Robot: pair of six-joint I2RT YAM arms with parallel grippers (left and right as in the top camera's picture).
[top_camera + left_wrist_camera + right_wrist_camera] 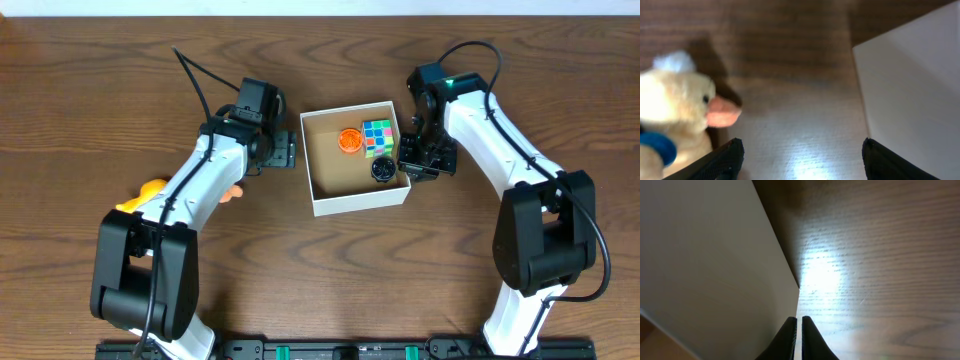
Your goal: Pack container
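Observation:
The container, a square white box with a brown floor, sits mid-table. Inside lie an orange round toy, a colourful puzzle cube and a black round toy. My right gripper is at the box's right wall; in the right wrist view its fingers are shut and empty, just outside the wall of the container. My left gripper is open and empty just left of the box, whose outer wall shows beside its fingers.
A yellow plush duck with an orange beak lies on the table at the left, partly under my left arm; it also shows in the left wrist view. The table is dark wood.

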